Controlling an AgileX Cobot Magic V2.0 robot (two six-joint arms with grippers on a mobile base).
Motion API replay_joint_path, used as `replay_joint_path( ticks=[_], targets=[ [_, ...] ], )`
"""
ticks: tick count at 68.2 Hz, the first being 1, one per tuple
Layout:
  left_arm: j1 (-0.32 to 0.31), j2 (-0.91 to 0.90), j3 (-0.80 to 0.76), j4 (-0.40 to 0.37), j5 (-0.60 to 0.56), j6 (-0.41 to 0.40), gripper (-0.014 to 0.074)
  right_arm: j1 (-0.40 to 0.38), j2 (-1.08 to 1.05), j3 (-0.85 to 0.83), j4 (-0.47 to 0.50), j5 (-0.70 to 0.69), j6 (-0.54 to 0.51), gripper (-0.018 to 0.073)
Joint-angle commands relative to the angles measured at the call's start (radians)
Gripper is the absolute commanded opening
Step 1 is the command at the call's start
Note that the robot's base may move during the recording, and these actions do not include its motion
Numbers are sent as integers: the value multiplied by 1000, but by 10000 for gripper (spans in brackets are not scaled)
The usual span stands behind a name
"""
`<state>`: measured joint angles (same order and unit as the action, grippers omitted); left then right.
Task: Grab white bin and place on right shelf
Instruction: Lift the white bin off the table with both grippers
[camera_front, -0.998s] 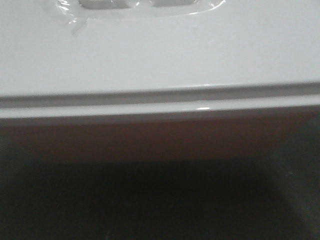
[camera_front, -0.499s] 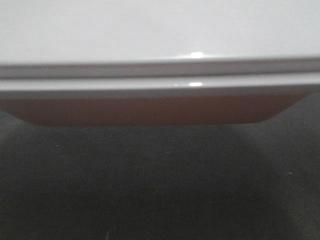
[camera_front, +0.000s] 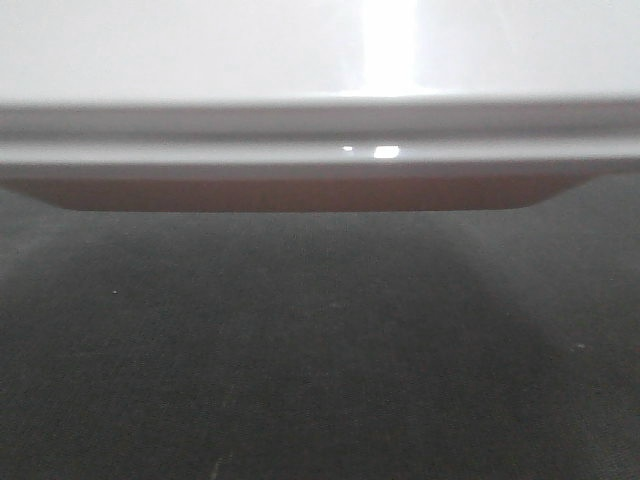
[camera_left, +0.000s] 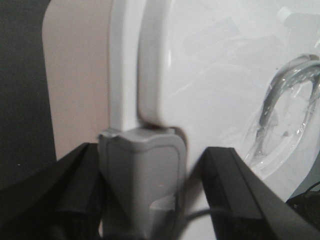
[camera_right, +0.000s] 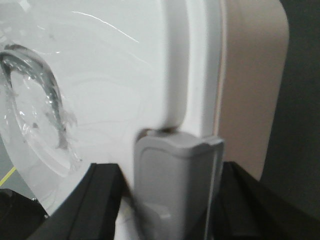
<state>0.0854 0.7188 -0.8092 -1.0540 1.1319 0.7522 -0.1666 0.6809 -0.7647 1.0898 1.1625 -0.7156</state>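
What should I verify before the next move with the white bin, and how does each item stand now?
1. Left gripper straddles the white bin's left latch: ok.
2. Right gripper straddles the right latch: ok.
3. Fingers pressing firmly on both latches: cannot tell.
4. Bin rim level in the front view: ok.
5. Right shelf in view: not ok, no camera shows it.
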Motion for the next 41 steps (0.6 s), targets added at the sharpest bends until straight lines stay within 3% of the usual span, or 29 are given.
replay_joint_path(
  ticks=[1,41],
  targets=[
    [-17,-8,-32,-176,66,13,260,8,-4,-28,194,142,-10,340],
    [-17,-8,-32,-176,66,13,260,8,-4,-28,194,133,-10,340]
  ],
)
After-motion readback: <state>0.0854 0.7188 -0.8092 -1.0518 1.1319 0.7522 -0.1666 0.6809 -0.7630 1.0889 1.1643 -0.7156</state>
